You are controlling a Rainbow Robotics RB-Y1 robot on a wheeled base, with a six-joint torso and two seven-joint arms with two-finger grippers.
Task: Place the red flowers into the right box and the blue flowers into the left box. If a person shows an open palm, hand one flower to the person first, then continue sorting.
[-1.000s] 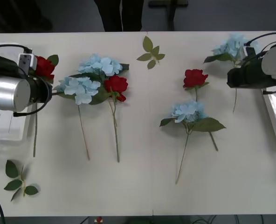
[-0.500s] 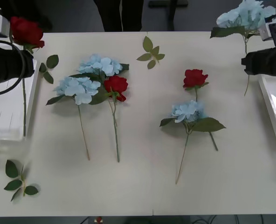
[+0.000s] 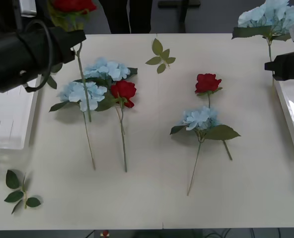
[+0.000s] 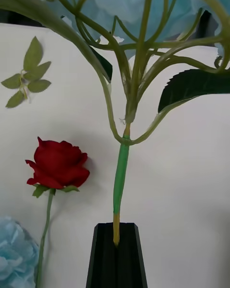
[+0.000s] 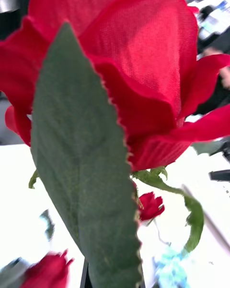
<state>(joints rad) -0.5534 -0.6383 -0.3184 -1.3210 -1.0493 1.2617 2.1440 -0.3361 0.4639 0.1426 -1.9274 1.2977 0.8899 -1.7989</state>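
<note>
Left end effector [image 3: 73, 42] clamped on a red rose [image 3: 73, 6], bloom above it, stem dangling below over the table [image 3: 152, 198]. Right end effector [image 4: 116, 242] pinching a blue flower [image 3: 268, 17] stem, cluster raised above, right box [image 3: 292, 116] just beneath.

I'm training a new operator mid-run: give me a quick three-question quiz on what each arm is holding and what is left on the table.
1. True or false: the left gripper holds a blue flower.
2. What does the right gripper clamp? A) a red rose stem B) a blue flower's stem C) a loose leaf sprig
3. How many red roses lie on the table?

Key:
1. False: it holds a red rose, lifted, its stem hanging over the table.
2. B: the blue cluster is raised near the right box.
3. Two: one beside the blue clusters, one above another blue flower.
</note>
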